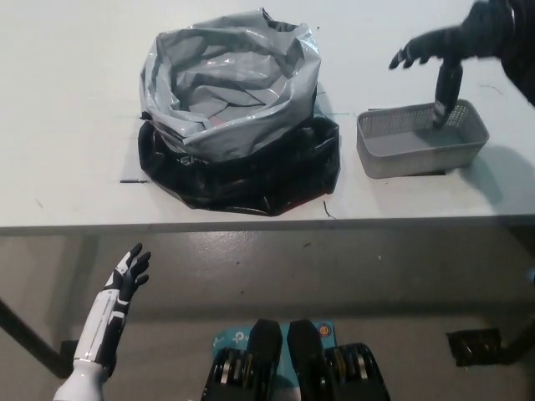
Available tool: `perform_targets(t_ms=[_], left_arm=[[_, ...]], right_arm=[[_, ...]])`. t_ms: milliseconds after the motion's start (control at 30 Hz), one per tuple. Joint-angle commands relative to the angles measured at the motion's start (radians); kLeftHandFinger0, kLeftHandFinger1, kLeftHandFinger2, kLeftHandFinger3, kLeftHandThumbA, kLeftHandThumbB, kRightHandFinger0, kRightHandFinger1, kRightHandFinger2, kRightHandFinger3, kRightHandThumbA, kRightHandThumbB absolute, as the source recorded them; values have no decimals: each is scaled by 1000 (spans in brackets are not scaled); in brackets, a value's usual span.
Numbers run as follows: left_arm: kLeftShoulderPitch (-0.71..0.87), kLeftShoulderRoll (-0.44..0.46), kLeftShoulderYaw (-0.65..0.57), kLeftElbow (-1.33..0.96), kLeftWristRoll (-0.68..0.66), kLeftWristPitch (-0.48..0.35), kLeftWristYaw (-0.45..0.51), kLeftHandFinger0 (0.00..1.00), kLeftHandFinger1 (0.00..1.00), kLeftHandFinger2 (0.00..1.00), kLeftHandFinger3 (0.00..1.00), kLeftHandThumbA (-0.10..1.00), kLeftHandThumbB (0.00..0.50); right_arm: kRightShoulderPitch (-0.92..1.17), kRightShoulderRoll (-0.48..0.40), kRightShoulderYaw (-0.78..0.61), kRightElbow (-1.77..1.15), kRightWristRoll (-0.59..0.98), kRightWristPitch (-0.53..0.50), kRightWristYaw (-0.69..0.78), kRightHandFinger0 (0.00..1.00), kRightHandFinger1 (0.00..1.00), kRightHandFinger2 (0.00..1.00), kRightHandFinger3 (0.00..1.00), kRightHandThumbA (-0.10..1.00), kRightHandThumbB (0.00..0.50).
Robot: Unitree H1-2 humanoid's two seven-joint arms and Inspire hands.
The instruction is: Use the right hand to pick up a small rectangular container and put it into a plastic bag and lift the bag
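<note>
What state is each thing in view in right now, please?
Bag: open, mouth up, rim rolled down, nothing visible inside.
Basket: upright on the table, empty, right of the bag.
Right hand: open, above the basket's far rim, one finger dipping inside.
Left hand: open, resting below the table edge.

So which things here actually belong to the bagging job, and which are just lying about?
Part of the job:
- grey mesh container, on the table's right
- plastic bag, mouth open, grey over black
- right hand, open, one finger dipping into the container

Not in play:
- left hand, open, resting low beside the table
- white table
- black tape marks
</note>
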State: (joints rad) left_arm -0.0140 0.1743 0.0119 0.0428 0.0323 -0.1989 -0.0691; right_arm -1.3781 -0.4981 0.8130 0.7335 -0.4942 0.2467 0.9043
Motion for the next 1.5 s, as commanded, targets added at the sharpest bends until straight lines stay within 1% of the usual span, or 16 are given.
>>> perform_targets(t_ms=[0, 100, 167, 300, 433, 533, 633, 733, 900, 933, 1033, 1167, 1200, 1333, 1400, 1467], left_arm=[[-11, 21, -3, -24, 10, -46, -13, 1000, 1000, 1000, 1000, 1000, 258], [-17, 22, -3, -17, 18, -55, -11, 1000, 1000, 1000, 1000, 1000, 242], [-18, 21, -3, -17, 14, -53, -14, 1000, 1000, 1000, 1000, 1000, 255], [-15, 23, -3, -24, 27, -44, -11, 1000, 1000, 1000, 1000, 1000, 262], [-14, 21, -2, -29, 24, -40, -13, 1000, 1000, 1000, 1000, 1000, 247], [-16, 20, -2, -21, 23, -51, -13, 1000, 1000, 1000, 1000, 1000, 247], [-13, 20, 0, -17, 22, -56, -13, 1000, 1000, 1000, 1000, 1000, 248], [-8, 15, 0, -26, 24, -46, -11, 1000, 1000, 1000, 1000, 1000, 255], [-11, 17, 1, -21, 24, -55, -11, 1000, 1000, 1000, 1000, 1000, 262], [-12, 16, 1, -19, 25, -59, -11, 1000, 1000, 1000, 1000, 1000, 268], [-12, 18, -1, -19, 28, -61, -12, 1000, 1000, 1000, 1000, 1000, 257], [-15, 22, 1, -15, 24, -66, -16, 1000, 1000, 1000, 1000, 1000, 253], [-15, 22, 1, -13, 21, -69, -16, 1000, 1000, 1000, 1000, 1000, 254], [-21, 21, 0, -18, 21, -63, -17, 1000, 1000, 1000, 1000, 1000, 264], [-22, 24, -2, -18, 24, -68, -19, 1000, 1000, 1000, 1000, 1000, 258], [-22, 25, -2, -23, 25, -65, -19, 1000, 1000, 1000, 1000, 1000, 257]], right_arm=[[-75, -6, -12, 21, -55, 12, 60, 1000, 1000, 1000, 1000, 970, 500], [-72, -5, -23, 25, -61, 5, 57, 1000, 1000, 1000, 1000, 969, 500], [-69, -6, -26, 31, -67, -14, 48, 1000, 1000, 1000, 1000, 972, 500], [-56, -4, -39, 33, -65, -17, 48, 1000, 1000, 1000, 1000, 961, 500], [-36, 0, -46, 17, -73, 1, 51, 1000, 1000, 1000, 1000, 939, 500], [-32, 9, -35, 38, -87, -19, 53, 1000, 1000, 1000, 1000, 963, 500], [-26, 28, -38, 74, -93, -30, 35, 1000, 1000, 1000, 1000, 935, 500], [-22, 50, -54, 126, -90, -33, 8, 1000, 1000, 1000, 1000, 883, 500], [-33, 84, -51, 214, -110, -86, -40, 1000, 1000, 1000, 1000, 899, 500], [-34, 98, -49, 254, -113, -117, -63, 1000, 1000, 1000, 1000, 901, 500], [-30, 114, -45, 291, -125, -146, -101, 1000, 1000, 1000, 1000, 932, 500], [-26, 150, -54, 368, -134, -174, -180, 1000, 1000, 1000, 1000, 934, 500], [-25, 160, -61, 386, -132, -169, -200, 1000, 1000, 1000, 1000, 903, 500], [-18, 186, -79, 429, -127, -172, -256, 1000, 1000, 1000, 1000, 849, 500], [-8, 198, -96, 452, -118, -175, -295, 1000, 1000, 1000, 1000, 815, 500], [-5, 210, -105, 474, -117, -179, -315, 1000, 1000, 1000, 1000, 809, 500]])
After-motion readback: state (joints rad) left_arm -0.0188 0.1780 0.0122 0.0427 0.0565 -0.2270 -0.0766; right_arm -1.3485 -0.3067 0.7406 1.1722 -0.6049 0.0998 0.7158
